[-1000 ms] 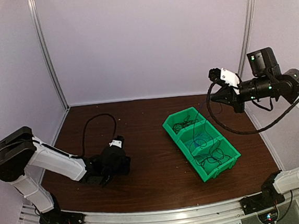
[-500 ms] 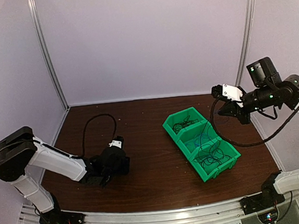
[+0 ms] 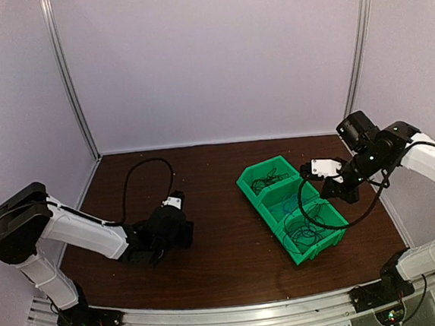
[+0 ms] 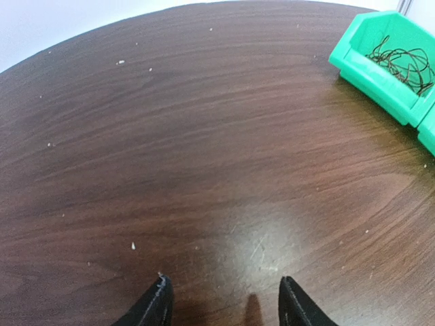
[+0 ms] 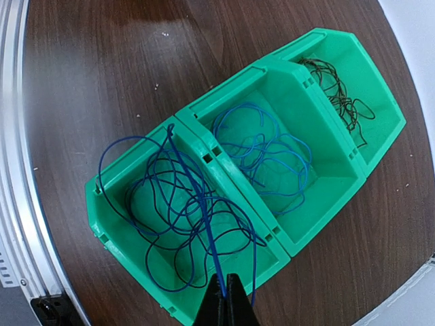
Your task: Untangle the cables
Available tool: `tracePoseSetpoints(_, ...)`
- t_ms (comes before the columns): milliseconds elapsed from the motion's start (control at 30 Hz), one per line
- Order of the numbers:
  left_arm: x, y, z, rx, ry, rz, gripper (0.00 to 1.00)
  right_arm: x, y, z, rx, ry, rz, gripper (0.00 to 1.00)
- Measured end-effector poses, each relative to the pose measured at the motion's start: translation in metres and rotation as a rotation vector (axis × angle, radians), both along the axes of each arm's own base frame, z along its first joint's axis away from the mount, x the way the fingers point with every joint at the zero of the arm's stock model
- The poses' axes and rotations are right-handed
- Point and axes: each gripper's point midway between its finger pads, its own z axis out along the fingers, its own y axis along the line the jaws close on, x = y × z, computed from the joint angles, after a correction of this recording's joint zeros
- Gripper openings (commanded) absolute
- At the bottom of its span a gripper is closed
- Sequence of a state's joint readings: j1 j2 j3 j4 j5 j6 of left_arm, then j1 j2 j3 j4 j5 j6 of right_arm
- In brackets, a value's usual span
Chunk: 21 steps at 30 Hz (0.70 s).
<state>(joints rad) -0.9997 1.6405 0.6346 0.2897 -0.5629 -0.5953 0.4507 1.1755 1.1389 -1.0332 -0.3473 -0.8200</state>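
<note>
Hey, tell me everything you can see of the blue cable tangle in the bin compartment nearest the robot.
The blue tangle is thin, flexible wire in many loose, overlapping loops, lying in the nearest compartment of the green plastic bin. Some loops hang over its rim and the divider. One strand rises straight to the right gripper, whose fingers are shut on it.

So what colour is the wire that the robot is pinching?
The wire is bright blue. The right wrist view shows it best.
</note>
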Motion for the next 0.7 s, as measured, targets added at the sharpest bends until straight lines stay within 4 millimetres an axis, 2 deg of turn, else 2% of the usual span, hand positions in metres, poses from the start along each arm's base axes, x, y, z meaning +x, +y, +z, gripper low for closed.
tracePoseSetpoints(167,0.006,-0.010,0.013,-0.023,-0.028,-0.010,0.54,-0.005,-0.006,-0.033,-0.051,0.063,-0.003,0.00)
tracePoseSetpoints(433,0.005,-0.008,0.011,-0.016,-0.028,-0.011,0.54,0.008,-0.001,-0.072,-0.101,0.150,0.008,0.00)
tracePoseSetpoints(700,-0.001,0.005,0.004,0.009,-0.021,-0.002,0.55,0.000,-0.006,-0.116,-0.168,0.273,0.030,0.00)
